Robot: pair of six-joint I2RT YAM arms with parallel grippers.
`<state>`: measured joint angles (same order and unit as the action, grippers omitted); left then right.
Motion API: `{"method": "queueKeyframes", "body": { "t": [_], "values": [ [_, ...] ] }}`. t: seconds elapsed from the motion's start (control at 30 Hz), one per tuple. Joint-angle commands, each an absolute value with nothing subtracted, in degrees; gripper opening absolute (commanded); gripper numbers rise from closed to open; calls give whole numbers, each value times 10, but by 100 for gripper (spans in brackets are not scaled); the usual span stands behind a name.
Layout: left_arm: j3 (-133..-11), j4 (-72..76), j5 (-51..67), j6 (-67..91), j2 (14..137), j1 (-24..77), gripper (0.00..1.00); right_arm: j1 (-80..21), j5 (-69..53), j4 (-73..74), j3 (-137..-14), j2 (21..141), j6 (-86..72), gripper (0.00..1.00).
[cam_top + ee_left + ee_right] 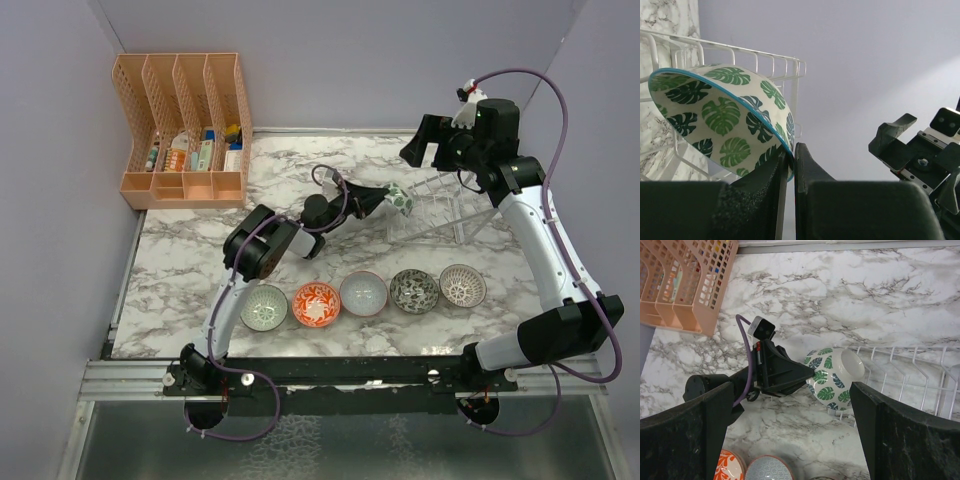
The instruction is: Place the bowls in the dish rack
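Green-leaf bowl (725,120): left pincer (790,152) is gripping its rim at nine-o'clock end of dish rack (447,207); right pincer (430,145) is gaping wide.

Peach file organizer (185,110) at back-left corner of marble tabletop (180,270); small items (205,152) inside.

White-grey marble tabletop (190,290); plain lavender walls (350,60) on three sides.
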<state>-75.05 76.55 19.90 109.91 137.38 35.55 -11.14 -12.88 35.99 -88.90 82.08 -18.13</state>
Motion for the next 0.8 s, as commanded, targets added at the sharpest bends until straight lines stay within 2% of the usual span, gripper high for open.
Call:
{"method": "queueKeyframes", "body": {
  "t": [0.0,0.2,0.53,0.77],
  "values": [
    [-801,908,229,1123,1396,354,0,-109,-114,348,-894,817,-170,100],
    [-810,983,334,1139,1387,346,0,-109,-102,354,-905,813,-164,100],
    [-694,951,511,1069,1308,320,0,-109,-106,354,-912,817,-165,100],
    [-762,978,533,1072,1346,314,0,-109,-110,353,-915,822,-167,99]
  ]
}}
